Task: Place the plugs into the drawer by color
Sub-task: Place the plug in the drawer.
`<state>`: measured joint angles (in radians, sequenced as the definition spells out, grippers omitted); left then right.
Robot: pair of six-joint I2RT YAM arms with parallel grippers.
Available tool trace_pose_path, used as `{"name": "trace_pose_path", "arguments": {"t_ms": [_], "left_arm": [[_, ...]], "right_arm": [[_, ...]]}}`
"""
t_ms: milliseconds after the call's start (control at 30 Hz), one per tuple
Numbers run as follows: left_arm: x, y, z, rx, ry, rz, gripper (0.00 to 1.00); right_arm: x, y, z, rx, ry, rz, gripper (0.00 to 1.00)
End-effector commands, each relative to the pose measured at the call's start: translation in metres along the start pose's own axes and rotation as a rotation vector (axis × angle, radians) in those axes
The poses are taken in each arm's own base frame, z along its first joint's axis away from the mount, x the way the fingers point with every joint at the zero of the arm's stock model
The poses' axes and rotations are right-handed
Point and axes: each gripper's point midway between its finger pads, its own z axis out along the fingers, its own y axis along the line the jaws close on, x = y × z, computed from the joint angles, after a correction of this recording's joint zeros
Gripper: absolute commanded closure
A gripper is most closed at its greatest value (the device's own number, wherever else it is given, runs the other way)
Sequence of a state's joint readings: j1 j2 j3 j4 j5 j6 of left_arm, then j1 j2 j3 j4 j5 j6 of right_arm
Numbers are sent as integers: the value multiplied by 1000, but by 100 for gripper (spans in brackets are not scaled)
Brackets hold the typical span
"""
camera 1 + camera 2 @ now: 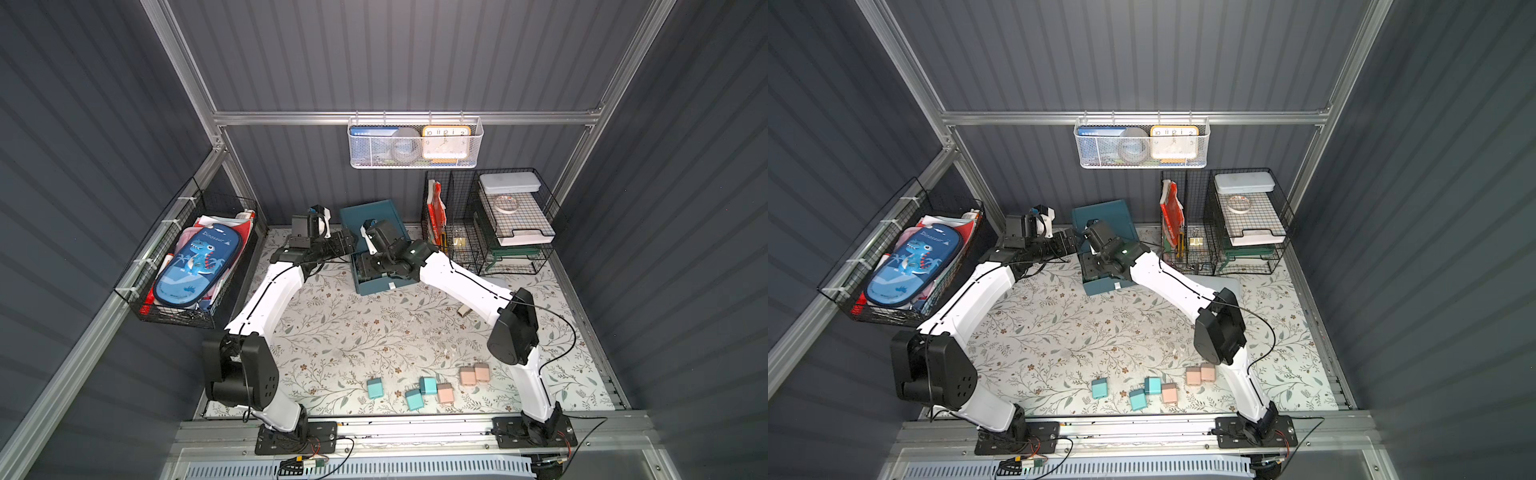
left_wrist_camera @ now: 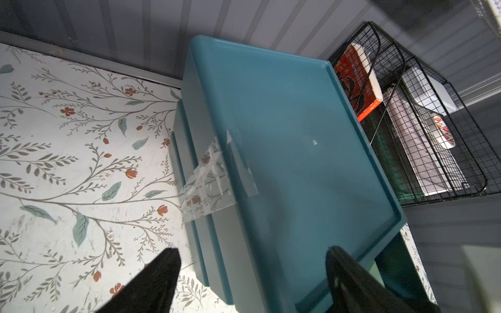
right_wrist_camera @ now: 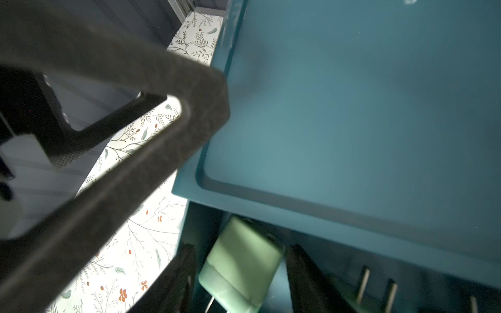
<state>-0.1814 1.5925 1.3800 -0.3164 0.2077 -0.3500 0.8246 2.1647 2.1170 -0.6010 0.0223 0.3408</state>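
Observation:
The dark teal drawer [image 1: 386, 214] [image 1: 1115, 216] stands at the back of the table, its top drawer pulled out toward me. My right gripper [image 1: 369, 270] [image 3: 240, 271] is open and reaches down into that drawer. A mint green plug [image 3: 241, 263] sits loose between its fingers, with a gap on each side. Prongs of another plug [image 3: 363, 281] show beside it. My left gripper [image 2: 253, 253] [image 1: 345, 243] is open and empty at the cabinet's [image 2: 298, 135] left edge. Three light blue plugs [image 1: 375, 388] [image 1: 428, 385] [image 1: 414, 400] and three pink plugs [image 1: 445, 392] [image 1: 468, 376] [image 1: 482, 371] lie near the front edge.
A black wire rack [image 1: 498, 224] with trays and a book stands at the back right. A wire basket [image 1: 145, 291] holding a dinosaur pencil case hangs on the left wall. A white mesh basket [image 1: 413, 162] hangs above. A small tan cylinder [image 1: 463, 310] lies by the right arm.

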Motion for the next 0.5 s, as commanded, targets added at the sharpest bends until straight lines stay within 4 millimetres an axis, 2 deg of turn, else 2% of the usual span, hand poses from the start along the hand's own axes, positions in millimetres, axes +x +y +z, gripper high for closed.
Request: {"name": "trace_pose_path", "arguments": {"t_ms": [0, 200, 267, 400, 467], "left_arm": [[-16, 0, -2, -10, -21, 0, 11], [-29, 4, 9, -27, -25, 13, 14], [-34, 7, 15, -36, -17, 17, 20], [-45, 7, 22, -27, -45, 24, 27], [-47, 9, 26, -31, -46, 25, 30]], "right_arm": [[-14, 8, -19, -23, -27, -20, 41], [-35, 20, -74, -83, -126, -43, 41], [-32, 20, -88, -104, -151, -42, 41], [-20, 17, -115, -137, -191, -18, 41], [-4, 14, -122, -158, -187, 3, 42]]}}
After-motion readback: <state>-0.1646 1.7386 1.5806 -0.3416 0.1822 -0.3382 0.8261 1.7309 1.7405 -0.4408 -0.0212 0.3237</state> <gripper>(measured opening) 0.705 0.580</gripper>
